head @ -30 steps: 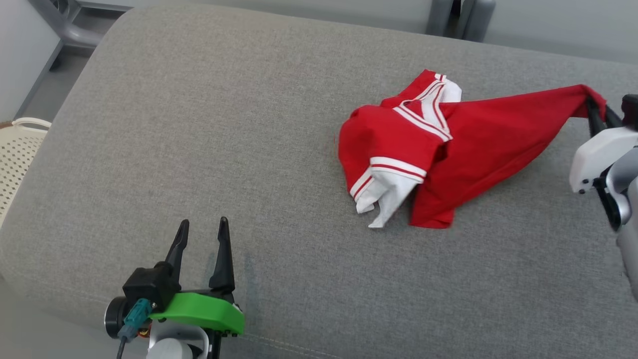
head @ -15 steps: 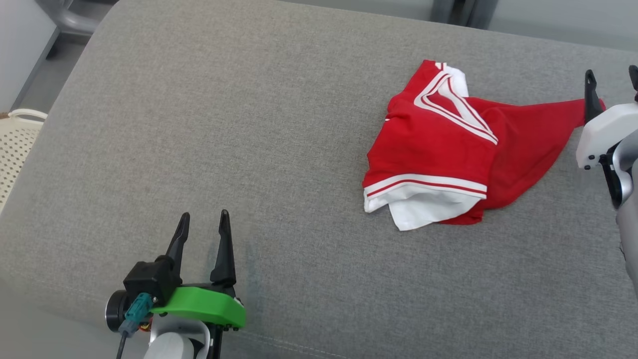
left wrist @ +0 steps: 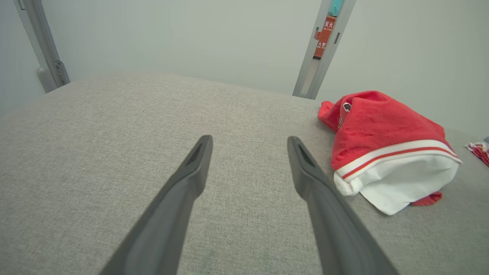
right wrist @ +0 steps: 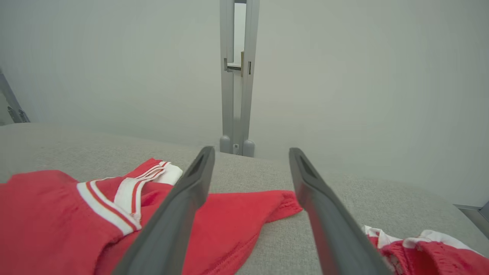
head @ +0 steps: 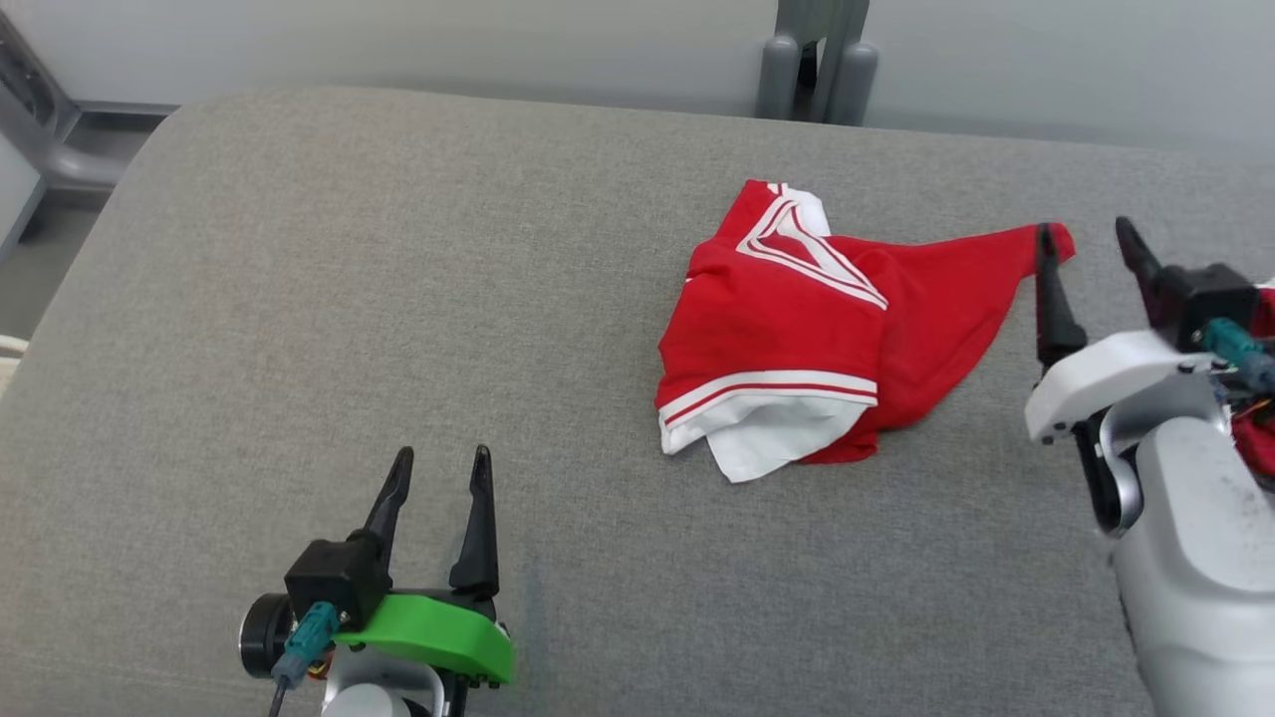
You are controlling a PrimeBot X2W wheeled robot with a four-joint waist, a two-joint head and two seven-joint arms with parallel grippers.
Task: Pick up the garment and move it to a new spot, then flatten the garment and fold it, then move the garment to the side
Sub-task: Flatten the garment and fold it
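Garment (head: 787, 339) crumpled (second red cloth (right wrist: 431, 252) nearby); left hand (head: 442, 453), right hand (head: 1083, 227) both splayed.

— Where did the head camera sit?
— High over the near edge of the grey cushion (head: 398, 299), facing down across it to the wall (head: 398, 40) beyond the far edge.
— And the wrist cameras?
— Both rode low over the cushion, facing its far edge. One looked along the left gripper (left wrist: 249, 139) from by the near edge, the red garment (left wrist: 386, 141) on its right. The other looked along the right gripper (right wrist: 251, 149), the garment close at its left.
— What overlapped?
— All three caught the garment.
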